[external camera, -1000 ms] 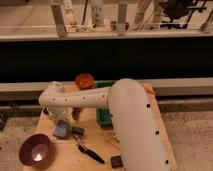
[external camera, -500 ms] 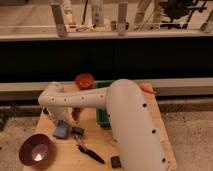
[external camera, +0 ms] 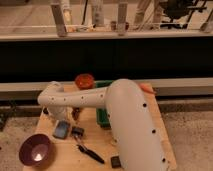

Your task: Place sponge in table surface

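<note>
The blue-grey sponge (external camera: 61,130) lies flat on the left part of the light wooden table surface (external camera: 95,137). My white arm reaches from the lower right across the table to the far left, then bends down. The gripper (external camera: 64,119) is at its end, directly above the sponge's far edge. I cannot tell whether it touches the sponge.
A small dark clip-like object (external camera: 77,132) lies just right of the sponge. A black elongated tool (external camera: 92,154) and a small dark block (external camera: 116,161) lie nearer the front. A purple bowl (external camera: 36,150) sits front left, an orange bowl (external camera: 84,80) at the back. A green tray (external camera: 102,118) is partly hidden by the arm.
</note>
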Tool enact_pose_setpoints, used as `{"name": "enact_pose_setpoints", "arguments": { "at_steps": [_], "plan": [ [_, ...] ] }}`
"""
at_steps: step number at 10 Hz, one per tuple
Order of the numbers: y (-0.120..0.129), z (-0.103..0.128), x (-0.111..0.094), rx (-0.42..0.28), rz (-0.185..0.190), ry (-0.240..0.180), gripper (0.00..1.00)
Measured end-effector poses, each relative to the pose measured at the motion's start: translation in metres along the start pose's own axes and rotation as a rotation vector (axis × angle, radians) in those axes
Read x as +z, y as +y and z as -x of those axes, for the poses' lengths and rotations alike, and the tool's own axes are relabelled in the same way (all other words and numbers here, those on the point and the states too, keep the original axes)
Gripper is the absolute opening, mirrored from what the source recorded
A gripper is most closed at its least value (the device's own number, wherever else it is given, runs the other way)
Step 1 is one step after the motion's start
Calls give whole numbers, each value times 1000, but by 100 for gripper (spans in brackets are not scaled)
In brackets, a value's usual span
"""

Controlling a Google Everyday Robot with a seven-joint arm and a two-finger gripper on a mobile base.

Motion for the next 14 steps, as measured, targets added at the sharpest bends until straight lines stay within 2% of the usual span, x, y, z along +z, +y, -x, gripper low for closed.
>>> {"name": "enact_pose_setpoints", "arguments": {
  "at_steps": [4, 14],
  "plan": [
    [1, 2, -11, 25, -6, 22, 80],
    [2, 2, -10, 28, -7, 22, 80]
  ]
}}
